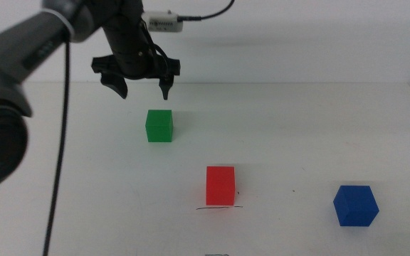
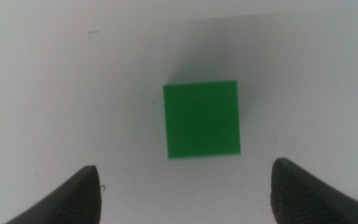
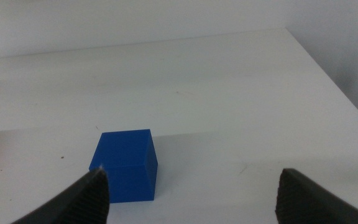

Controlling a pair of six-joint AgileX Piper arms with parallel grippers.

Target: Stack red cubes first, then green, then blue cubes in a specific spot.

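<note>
Green cube [image 1: 159, 125] sits on the table below the left gripper [image 1: 144, 87]; jaws spread wide, empty.

Front middle view, two close, perhaps tilted wrist views

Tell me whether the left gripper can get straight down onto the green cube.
Probably yes. The left gripper hangs open above the green cube, which stands alone on the table, well apart from the red cube.

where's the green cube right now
In the middle view the green cube sits on the table left of centre, directly below the open left gripper, farther back and left of the red cube.
</note>
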